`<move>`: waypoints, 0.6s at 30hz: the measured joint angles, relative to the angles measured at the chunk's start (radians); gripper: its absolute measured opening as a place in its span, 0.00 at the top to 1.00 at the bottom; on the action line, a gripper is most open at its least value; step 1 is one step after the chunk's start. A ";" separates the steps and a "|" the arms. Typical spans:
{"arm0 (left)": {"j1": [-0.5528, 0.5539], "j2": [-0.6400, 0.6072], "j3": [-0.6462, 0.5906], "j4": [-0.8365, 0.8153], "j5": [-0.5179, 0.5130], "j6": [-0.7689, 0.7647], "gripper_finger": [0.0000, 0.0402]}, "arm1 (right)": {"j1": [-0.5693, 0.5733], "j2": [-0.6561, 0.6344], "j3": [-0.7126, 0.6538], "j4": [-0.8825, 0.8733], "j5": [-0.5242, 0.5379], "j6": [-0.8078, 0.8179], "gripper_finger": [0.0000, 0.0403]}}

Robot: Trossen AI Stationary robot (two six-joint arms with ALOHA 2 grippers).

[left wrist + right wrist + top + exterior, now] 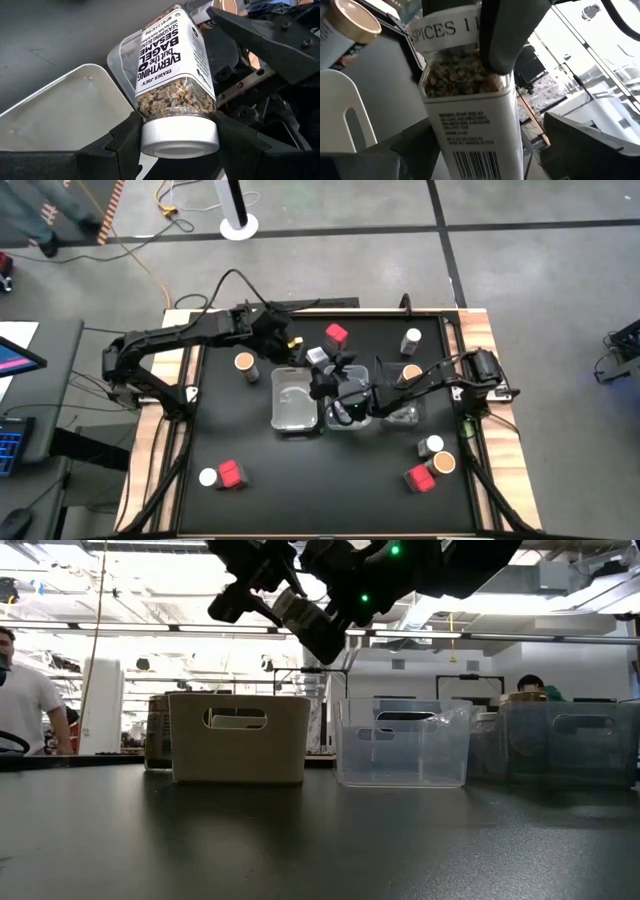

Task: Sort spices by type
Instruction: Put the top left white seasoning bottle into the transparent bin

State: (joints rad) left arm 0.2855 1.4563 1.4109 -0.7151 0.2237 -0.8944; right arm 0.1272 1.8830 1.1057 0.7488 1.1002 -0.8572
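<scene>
My left gripper (177,137) is shut on a white-lidded seasoning jar (172,65), which is in the air over the trays at mid table (320,360). My right gripper (480,147) is open. Its fingers stand on either side of the jar's bottom end (475,135), with a gap showing at one side. Other spices stand on the black table: red boxes (336,334) (232,473) (420,478), tan-lidded jars (245,363) (411,372) (444,463), and white-lidded jars (412,338) (207,477) (433,445). My left gripper pinches the jar between its two fingers (125,140) at the clear neck just beside the white lid (180,137). It comes from the table's left, and the jar's length runs away from the wrist toward my right gripper. The jar is lifted clear and tilted (300,612).
An opaque white tray (283,412) and two clear trays (330,422) (415,418) sit side by side at mid table under both grippers; in the low view they stand in a row (238,737) (403,742) (565,740). People show beyond the table (20,690) (530,685).
</scene>
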 joint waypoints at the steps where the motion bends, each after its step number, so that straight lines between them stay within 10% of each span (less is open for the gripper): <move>1: -0.002 0.000 0.000 0.000 0.000 0.000 0.48 | 0.000 0.000 0.000 0.000 -0.003 0.000 0.06; 18: -0.005 -0.001 0.000 0.006 -0.007 0.033 0.47 | 0.002 0.001 -0.001 -0.015 -0.007 0.033 0.42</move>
State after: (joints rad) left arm 0.2810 1.4555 1.4109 -0.7086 0.2169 -0.8609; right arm 0.1291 1.8843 1.1049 0.7341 1.0931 -0.8241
